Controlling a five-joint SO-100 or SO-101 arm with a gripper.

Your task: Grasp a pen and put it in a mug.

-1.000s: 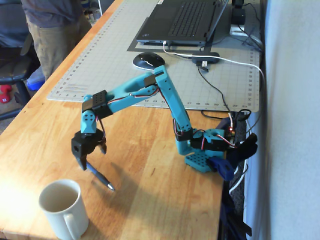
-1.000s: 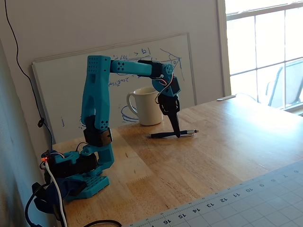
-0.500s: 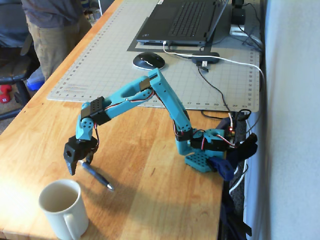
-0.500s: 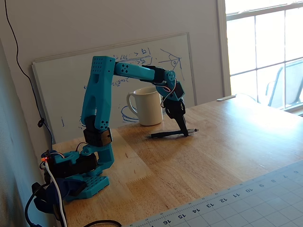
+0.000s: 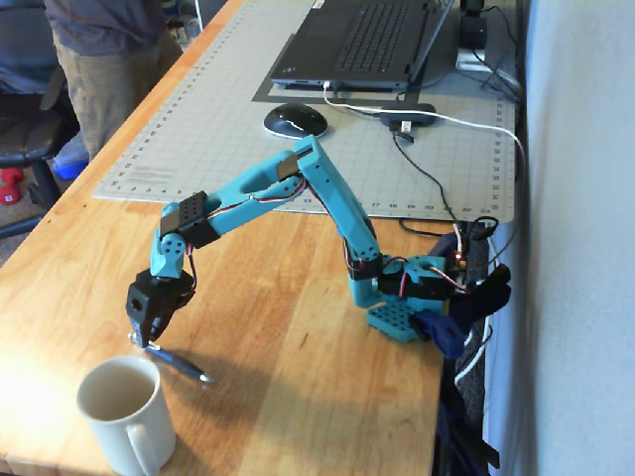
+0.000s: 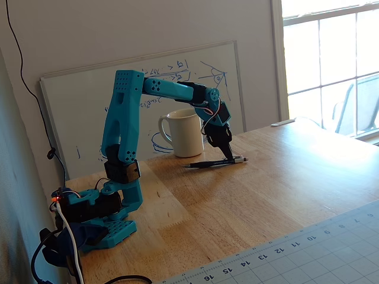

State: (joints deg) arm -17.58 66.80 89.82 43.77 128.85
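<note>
A slim blue pen (image 5: 184, 367) lies on the wooden table just beyond the cream-white mug (image 5: 121, 415), which stands upright near the front left corner. My gripper (image 5: 149, 341) points down onto the pen's left end, and its jaws look shut around the pen there. In the other fixed view the gripper (image 6: 228, 156) meets the pen (image 6: 204, 164) near its right end. There the mug (image 6: 183, 133) stands behind it against a whiteboard. The pen's far tip still rests low over the wood.
A grey cutting mat (image 5: 198, 109) carries a laptop (image 5: 362, 40) and a black mouse (image 5: 294, 120), with cables (image 5: 427, 169) running to the arm's base (image 5: 407, 297). A person (image 5: 99, 50) stands at the upper left. The table's edge is close beside the mug.
The jaws, open astride the pen earlier, have shut on it. The pen has slid towards the mug in one fixed view and sits slightly higher in the other.
</note>
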